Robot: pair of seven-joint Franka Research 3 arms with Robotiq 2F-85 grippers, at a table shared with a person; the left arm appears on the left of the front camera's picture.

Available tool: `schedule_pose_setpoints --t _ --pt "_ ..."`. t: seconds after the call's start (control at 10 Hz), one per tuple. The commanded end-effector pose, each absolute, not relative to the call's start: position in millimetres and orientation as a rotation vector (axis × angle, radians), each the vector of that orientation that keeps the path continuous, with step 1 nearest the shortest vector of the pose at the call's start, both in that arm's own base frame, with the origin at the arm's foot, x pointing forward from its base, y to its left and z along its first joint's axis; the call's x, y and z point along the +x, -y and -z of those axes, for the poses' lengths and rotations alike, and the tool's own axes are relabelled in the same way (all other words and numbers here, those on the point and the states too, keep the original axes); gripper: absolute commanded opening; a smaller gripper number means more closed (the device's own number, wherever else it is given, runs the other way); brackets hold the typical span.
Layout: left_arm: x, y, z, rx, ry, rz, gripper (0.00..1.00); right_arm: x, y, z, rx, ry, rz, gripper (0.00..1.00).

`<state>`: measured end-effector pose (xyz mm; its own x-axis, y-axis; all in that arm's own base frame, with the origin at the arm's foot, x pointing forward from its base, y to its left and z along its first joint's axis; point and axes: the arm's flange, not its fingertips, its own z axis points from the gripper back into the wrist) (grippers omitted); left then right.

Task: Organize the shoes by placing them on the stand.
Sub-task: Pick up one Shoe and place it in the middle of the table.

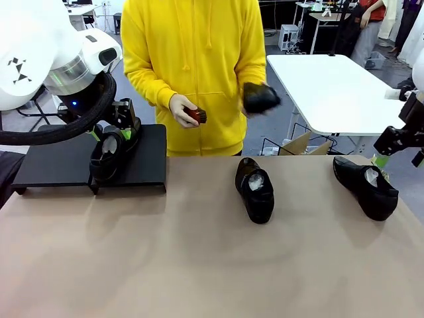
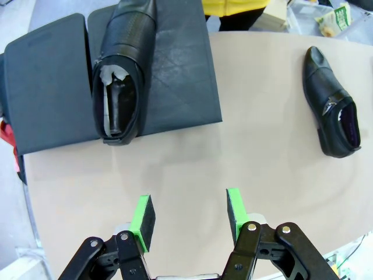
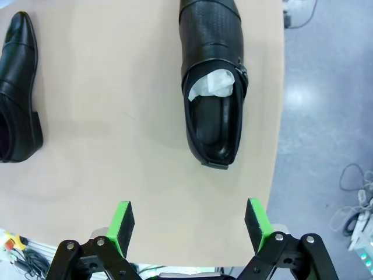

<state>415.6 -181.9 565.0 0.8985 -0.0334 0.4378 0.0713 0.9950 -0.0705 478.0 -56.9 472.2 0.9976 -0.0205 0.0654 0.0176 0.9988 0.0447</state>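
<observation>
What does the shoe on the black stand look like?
The shoe is a shiny black, leather-looking dress shoe, low-cut, with a textured top. White crumpled paper is stuffed inside. It sits upright on its sole on the stand, beside the seam between its two panels, toe toward the person, heel at the near edge. Only the stand touches it; the open left gripper is clear of it.

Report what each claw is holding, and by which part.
Neither holds anything. The left claw hangs open, clear of the shoe on the stand; the right claw hangs open above another shoe, not touching it.
</observation>
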Motion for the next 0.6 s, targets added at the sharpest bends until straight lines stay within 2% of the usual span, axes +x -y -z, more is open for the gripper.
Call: schedule_pose_setpoints --t 0.0,0.2,0.5 --pt "415.8 181.0 -566.1 -0.072 0.464 0.052 0.66 478.8 55.2 -471.7 0.039 0.065 0.013 1.00" --pt "415.8 181.0 -566.1 -0.072 0.464 0.052 0.66 486.4 50.2 -467.8 -0.011 0.076 0.008 1.00" --pt "415.8 181.0 -566.1 -0.072 0.464 0.052 0.66 525.1 35.2 -449.9 -0.096 0.040 -0.085 1.00"
